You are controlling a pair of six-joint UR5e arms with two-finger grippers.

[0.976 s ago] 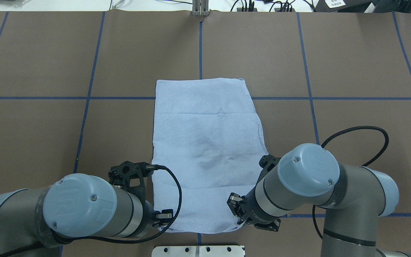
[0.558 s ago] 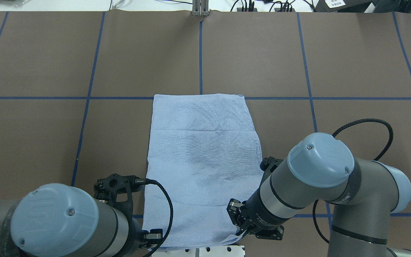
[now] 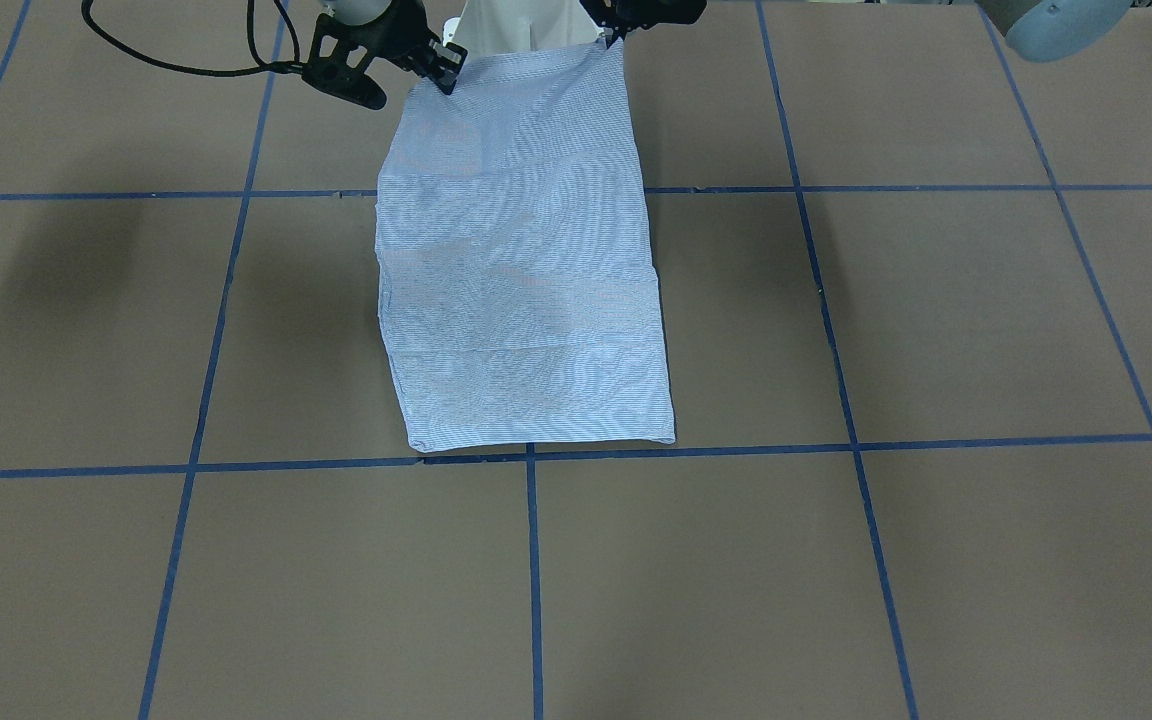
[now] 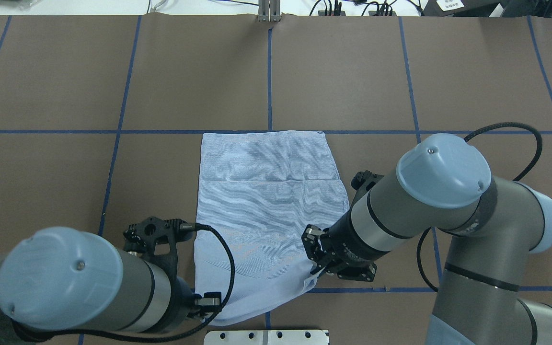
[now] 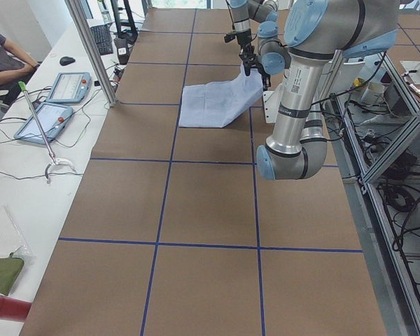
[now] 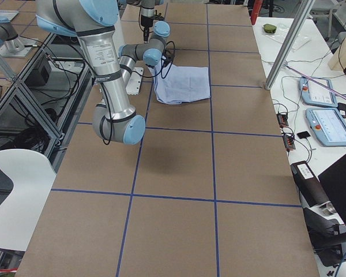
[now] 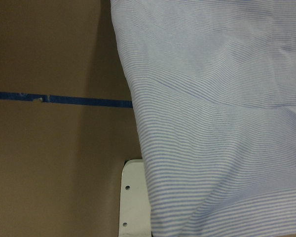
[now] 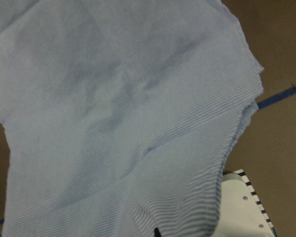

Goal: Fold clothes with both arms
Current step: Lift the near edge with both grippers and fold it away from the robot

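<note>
The clothes are one light blue-and-white striped shirt (image 4: 266,206), folded into a long rectangle on the brown table. Its far edge lies along a blue tape line. Both near corners hang lifted off the table. My left gripper (image 4: 209,303) is shut on the near left corner. My right gripper (image 4: 315,275) is shut on the near right corner and holds it a bit further forward. In the front-facing view the shirt (image 3: 521,280) slopes up to the right gripper (image 3: 441,65) and the left gripper (image 3: 608,30). Both wrist views are filled by striped cloth (image 7: 222,123) (image 8: 113,98).
A white base plate (image 4: 266,337) sits at the table's near edge, just under the lifted hem. Blue tape lines (image 4: 118,132) grid the table. Cables and plugs run along the far edge (image 4: 333,7). Handheld control tablets (image 5: 52,101) lie on a side table, where a person sits.
The shirt was drawn toward me until its far edge reached the blue line. The near corners have since risen and moved forward off the white plate, the right one more.
</note>
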